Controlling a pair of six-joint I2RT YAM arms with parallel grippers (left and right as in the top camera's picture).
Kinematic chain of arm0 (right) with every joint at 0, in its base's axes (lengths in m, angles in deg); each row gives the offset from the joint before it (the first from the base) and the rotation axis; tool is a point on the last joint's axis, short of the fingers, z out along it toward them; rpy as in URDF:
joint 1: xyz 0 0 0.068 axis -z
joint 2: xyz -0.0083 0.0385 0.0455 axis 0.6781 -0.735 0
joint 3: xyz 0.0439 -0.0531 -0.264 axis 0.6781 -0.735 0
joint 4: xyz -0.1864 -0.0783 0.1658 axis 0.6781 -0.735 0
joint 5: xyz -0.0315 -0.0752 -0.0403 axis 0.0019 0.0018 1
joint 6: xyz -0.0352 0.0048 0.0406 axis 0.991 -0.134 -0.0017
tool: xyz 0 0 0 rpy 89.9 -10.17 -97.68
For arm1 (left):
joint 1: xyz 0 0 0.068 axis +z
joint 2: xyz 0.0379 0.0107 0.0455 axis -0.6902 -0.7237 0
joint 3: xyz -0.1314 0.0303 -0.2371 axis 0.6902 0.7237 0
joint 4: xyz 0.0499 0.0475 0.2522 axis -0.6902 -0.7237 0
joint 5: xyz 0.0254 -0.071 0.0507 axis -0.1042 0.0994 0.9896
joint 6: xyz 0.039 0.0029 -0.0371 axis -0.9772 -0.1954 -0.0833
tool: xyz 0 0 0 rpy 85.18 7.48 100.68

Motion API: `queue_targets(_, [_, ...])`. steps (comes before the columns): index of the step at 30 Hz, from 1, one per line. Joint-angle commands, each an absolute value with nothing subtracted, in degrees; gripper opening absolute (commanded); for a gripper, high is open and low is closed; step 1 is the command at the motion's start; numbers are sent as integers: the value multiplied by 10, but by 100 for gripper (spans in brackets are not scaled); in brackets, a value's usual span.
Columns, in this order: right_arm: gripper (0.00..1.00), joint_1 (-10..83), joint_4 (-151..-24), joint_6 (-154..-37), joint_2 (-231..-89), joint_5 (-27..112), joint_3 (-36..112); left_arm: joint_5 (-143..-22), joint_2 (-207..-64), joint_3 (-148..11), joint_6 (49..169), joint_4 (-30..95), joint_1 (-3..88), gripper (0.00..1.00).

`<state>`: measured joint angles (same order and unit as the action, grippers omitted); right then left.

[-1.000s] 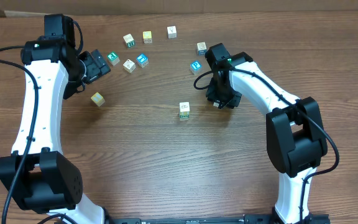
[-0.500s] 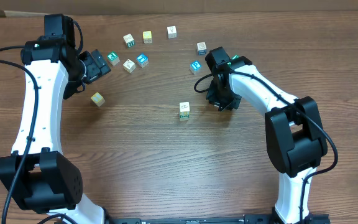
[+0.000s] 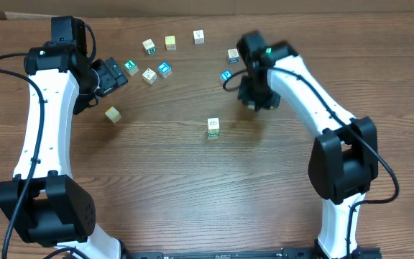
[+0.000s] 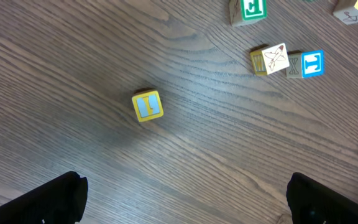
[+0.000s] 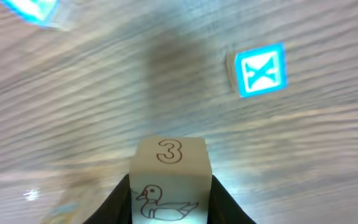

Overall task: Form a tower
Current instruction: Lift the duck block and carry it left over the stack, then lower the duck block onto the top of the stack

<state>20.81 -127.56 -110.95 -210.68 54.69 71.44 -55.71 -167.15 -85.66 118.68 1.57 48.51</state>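
Observation:
The tower [image 3: 213, 127] is a short one-cube-wide stack with a pale top, standing mid-table. My right gripper [image 3: 254, 98] hovers blurred to its right and further back. In the right wrist view it [image 5: 169, 202] is shut on a pale cube [image 5: 169, 174] printed with a 3 and a duck, both dark fingers [image 5: 114, 205] pressing its sides. My left gripper [image 3: 111, 75] stays wide open at the left. Its fingers [image 4: 48, 199] show at the picture's lower corners with bare wood between them, below a yellow cube with a blue face [image 4: 147, 105].
Loose cubes lie along the back: three pale ones [image 3: 149, 47] [image 3: 170, 42] [image 3: 198, 36], a green [image 3: 131, 67], a pale [image 3: 149, 75] and a blue [image 3: 164, 70]. Two more [image 3: 233, 55] [image 3: 226, 75] sit beside the right arm. A blue X cube [image 5: 261, 70] shows above and to the right of the held cube in the right wrist view.
My right gripper has closed on the duck cube and risen with it, swinging toward the back of the table. The left arm and the tower have not moved.

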Motion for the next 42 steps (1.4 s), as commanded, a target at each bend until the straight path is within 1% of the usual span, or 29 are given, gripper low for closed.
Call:
queue_targets(1, [13, 207, -1335, -1094, -2101, 548, 814, -553, -1678, -857, 1176, 14, 481, 100])
queue_targets(5, [11, 200, -1414, -1078, -2100, 540, 889, -554, -1678, -857, 1176, 14, 481, 100])
queue_targets(10, [11, 185, -1436, -1003, -2101, 456, 891, -554, -1678, -857, 1176, 14, 481, 100])
queue_targets(15, [10, 167, -1465, -999, -2100, 456, 891, -553, -1678, -857, 1176, 14, 481, 100])
queue_targets(31, [11, 79, -1474, -992, -2101, 452, 889, -553, -1678, -857, 1176, 14, 481, 99])
queue_targets(37, [11, 68, -1463, -1027, -2101, 452, 882, -553, -1678, -857, 1176, 14, 481, 100])
queue_targets(42, [11, 66, -1446, -1029, -2101, 452, 861, -553, -1678, -857, 1176, 14, 481, 100])
